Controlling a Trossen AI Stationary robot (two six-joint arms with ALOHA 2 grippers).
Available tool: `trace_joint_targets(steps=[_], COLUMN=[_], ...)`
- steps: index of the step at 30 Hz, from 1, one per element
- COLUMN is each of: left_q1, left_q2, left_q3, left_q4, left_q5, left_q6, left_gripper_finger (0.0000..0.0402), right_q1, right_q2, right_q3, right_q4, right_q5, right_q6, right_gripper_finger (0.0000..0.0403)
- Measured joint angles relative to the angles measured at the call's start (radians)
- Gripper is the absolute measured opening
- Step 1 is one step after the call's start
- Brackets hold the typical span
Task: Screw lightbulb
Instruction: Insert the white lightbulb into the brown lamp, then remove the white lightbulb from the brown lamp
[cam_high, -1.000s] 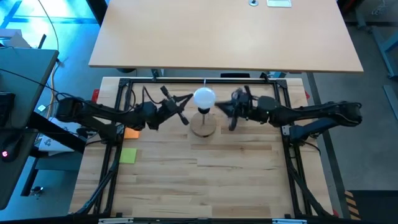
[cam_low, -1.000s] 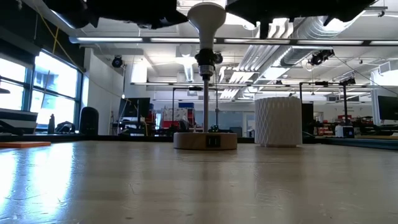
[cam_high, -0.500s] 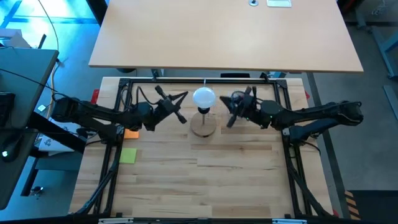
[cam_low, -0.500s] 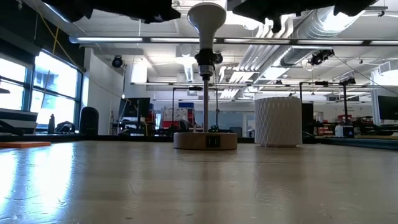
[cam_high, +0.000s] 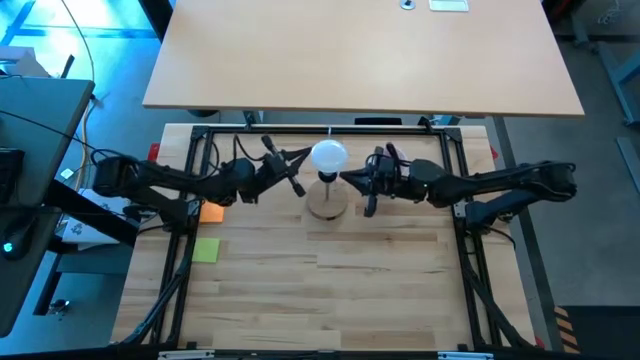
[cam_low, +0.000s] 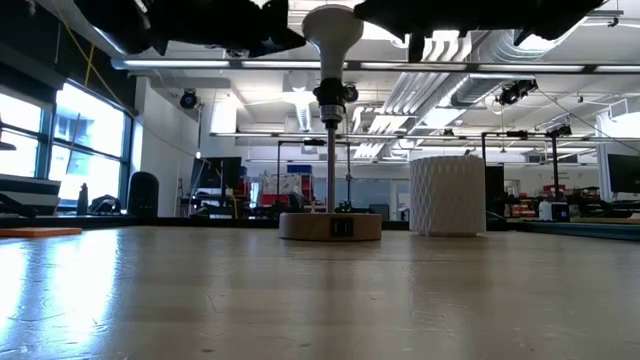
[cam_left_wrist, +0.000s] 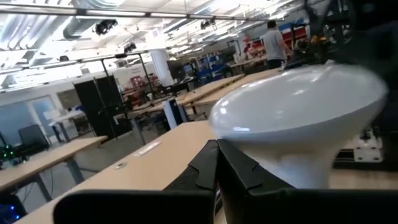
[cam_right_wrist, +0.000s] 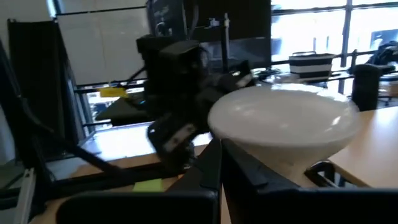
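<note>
One lightbulb (cam_high: 328, 156), white and frosted, seated upright atop the black socket stem (cam_low: 329, 150) of one round wooden base (cam_high: 328, 204), which stands at the far middle of the wooden surface (cam_high: 330, 290); judged placed so that both arms can reach the globe from opposite sides. Two hands: left hand (cam_high: 288, 171) just beside the bulb at its 9 o'clock, fingers closed, grasping nothing; right hand (cam_high: 362, 185) close at its 3 o'clock, likewise closed and touching the glass. Both wrist views show the globe right at each arm's own fingertips, with no gap between. Judged: bulb seated, hands released, whether the thread is fully home cannot be told. One white ribbed cup (cam_low: 447, 195), beyond the base in the low view. One green note (cam_high: 206, 250) and one orange pad (cam_high: 211, 213) at 9 o'clock on the surface.
</note>
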Motion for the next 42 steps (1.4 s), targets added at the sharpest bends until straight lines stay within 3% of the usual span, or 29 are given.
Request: trace_joint_targets(steps=[9,14,19,22,25,29,34,38,42], left_q1=[0.048,0.089,0.117,0.155,0.222,0.303,0.323,0.29,0.222], left_q2=[-0.001,-0.001,-0.001,-0.014,-0.021,-0.015,-0.014,-0.012,-0.01], left_q3=[0.0,0.0,0.0,-0.038,-0.09,-0.15,-0.195,-0.197,-0.197], left_q4=[-0.011,-0.102,-0.149,-0.152,-0.147,-0.166,-0.262,-0.348,-0.404], left_q5=[-0.017,0.043,0.06,0.17,0.377,0.59,0.676,0.873,1.056], left_q6=[0.008,-0.045,-0.055,-0.075,-0.154,-0.297,-0.389,-0.433,-0.457], left_gripper_finger=[0.0,0.0,0.0,0.0,0.0,0.0,0.0,0.0,0.0], right_q1=[0.015,0.055,0.177,0.264,0.323,0.315,0.222,0.138,0.099], right_q2=[0.011,0.008,-0.035,-0.068,-0.089,-0.109,-0.114,-0.097,-0.057], right_q3=[0.0,0.0,0.0,0.0,-0.001,-0.033,-0.073,-0.09,-0.096], right_q4=[-0.012,-0.055,-0.052,-0.049,-0.062,-0.125,-0.446,-0.61,-0.597], right_q5=[-0.033,0.092,0.282,0.462,0.623,0.704,0.661,0.399,0.09], right_q6=[-0.051,-0.095,-0.307,-0.44,-0.493,-0.322,0.064,0.328,0.333], right_gripper_finger=[0.0,0.0,0.0,0.0,0.0,0.0,0.0,0.0,0.0])
